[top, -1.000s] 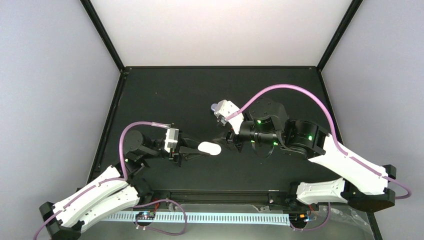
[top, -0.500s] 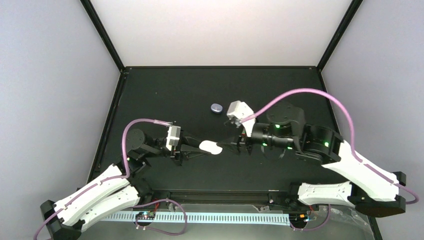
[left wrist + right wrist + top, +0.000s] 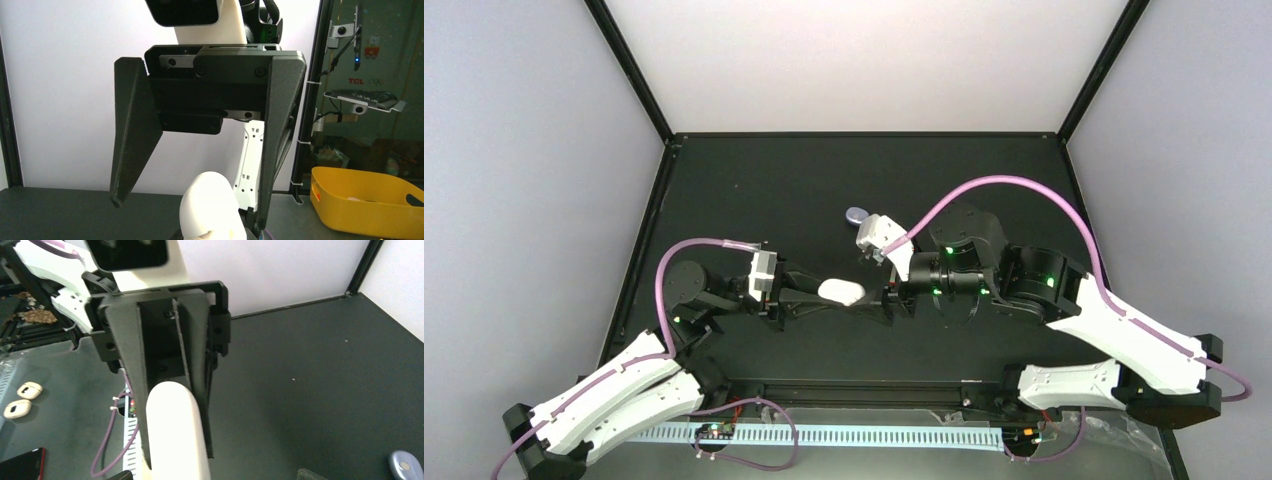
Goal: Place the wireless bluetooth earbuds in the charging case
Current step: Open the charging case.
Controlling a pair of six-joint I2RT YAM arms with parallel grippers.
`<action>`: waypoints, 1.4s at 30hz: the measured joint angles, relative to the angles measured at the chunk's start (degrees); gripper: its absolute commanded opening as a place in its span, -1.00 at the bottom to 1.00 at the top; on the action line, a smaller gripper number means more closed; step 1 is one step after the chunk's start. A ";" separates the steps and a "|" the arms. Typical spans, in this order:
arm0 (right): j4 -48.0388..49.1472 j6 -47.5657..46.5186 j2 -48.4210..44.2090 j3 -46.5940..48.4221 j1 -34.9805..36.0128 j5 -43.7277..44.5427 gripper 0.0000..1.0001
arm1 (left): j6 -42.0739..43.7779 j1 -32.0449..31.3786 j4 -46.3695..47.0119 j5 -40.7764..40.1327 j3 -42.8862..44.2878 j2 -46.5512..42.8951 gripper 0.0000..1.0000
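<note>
Well, barely begun: the case is in hand, but no bud is in it that I can see.
The left gripper (image 3: 824,294) is clamped tight on the white case (image 3: 844,291) over the middle of the table (image 3: 724,180). The right gripper (image 3: 874,303) faces it just beside the case's other end, jaws spread wide and empty. The case looks closed to me, though I can't be sure of the lid. A bluish-purple pebble (image 3: 856,213), likely a second case, lies on the table behind the right wrist. Two small cream ovals (image 3: 29,390) beyond the near rail may be the white buds; they are too small to tell. So every insertion seems left to do. The only writing I can read is a red "TCL" sign (image 3: 356,80) outside the cell; the case shows no label.
</note>
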 measured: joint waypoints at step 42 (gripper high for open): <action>1.42 5.05 -1.40 0.02 0.24 9.92 0.69 | 5.33 0.04 -2.64 -0.66 -0.46 -3.10 -0.97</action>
